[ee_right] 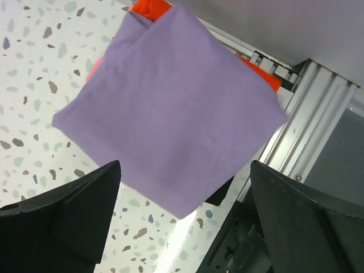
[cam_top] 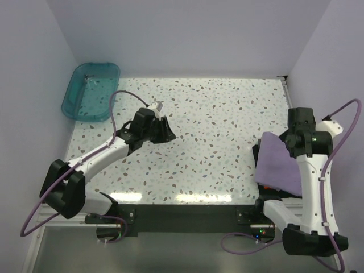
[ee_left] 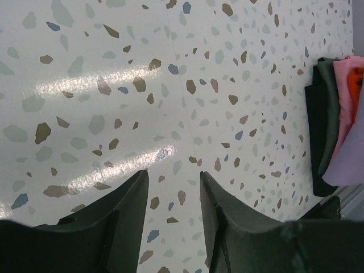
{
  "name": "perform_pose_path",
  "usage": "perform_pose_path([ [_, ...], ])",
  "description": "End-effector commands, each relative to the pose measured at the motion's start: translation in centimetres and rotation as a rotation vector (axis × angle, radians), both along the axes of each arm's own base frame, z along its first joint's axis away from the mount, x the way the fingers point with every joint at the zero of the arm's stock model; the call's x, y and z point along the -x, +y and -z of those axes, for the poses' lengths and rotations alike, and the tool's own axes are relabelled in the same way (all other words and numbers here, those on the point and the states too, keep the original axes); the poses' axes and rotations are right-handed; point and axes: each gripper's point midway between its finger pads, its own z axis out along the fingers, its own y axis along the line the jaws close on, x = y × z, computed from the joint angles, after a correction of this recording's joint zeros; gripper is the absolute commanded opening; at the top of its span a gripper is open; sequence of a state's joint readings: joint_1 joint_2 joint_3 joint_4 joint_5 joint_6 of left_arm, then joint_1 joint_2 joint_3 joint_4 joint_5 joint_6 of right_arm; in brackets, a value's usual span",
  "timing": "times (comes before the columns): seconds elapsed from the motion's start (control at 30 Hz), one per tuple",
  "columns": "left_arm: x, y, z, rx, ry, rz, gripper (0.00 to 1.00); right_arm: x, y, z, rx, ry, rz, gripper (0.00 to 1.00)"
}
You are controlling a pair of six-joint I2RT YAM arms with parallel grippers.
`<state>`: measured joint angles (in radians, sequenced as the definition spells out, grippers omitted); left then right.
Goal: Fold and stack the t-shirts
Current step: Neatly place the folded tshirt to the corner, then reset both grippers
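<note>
The folded purple t-shirt (ee_right: 170, 108) lies flat on top of a stack at the near right corner of the table (cam_top: 216, 114), its long axis running roughly near to far, with an orange-red t-shirt (ee_right: 149, 7) showing beneath it. The right claw (ee_right: 185, 170) hangs above it, jaws spread wide and gripping nothing. The left claw (ee_left: 173, 176) hovers over bare table at left of centre, jaws partly apart and empty.

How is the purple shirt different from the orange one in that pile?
The purple t-shirt lies on top, a whole folded rectangle in view; the orange t-shirt lies underneath, only its edges peeking out. The purple t-shirt is pale, the orange t-shirt vivid. Both share one stack.
</note>
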<state>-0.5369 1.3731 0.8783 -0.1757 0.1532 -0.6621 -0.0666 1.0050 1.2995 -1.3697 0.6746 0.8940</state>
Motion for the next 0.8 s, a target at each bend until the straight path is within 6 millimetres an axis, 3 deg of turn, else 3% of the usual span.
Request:
perform_pose_path([
  [0.0,-0.5,-0.4,-2.8,0.058,-0.093,-0.01,0.46,5.4,0.3,0.2,0.0,0.18,-0.043,0.99],
  [0.17,-0.1,-0.1,-2.9,0.065,-0.094,-0.015,0.46,3.3,1.8,-1.1,-0.048,0.049,-0.177,0.99],
  [0.43,0.2,0.4,-3.9,0.063,-0.126,-0.021,0.48,-0.5,4.9,-0.9,-0.144,-0.084,-0.395,0.99],
  [0.77,-0.1,2.0,-6.6,0.031,-0.225,-0.066,0.5,-8.5,10.9,-0.3,-0.311,-0.351,-0.632,0.99],
])
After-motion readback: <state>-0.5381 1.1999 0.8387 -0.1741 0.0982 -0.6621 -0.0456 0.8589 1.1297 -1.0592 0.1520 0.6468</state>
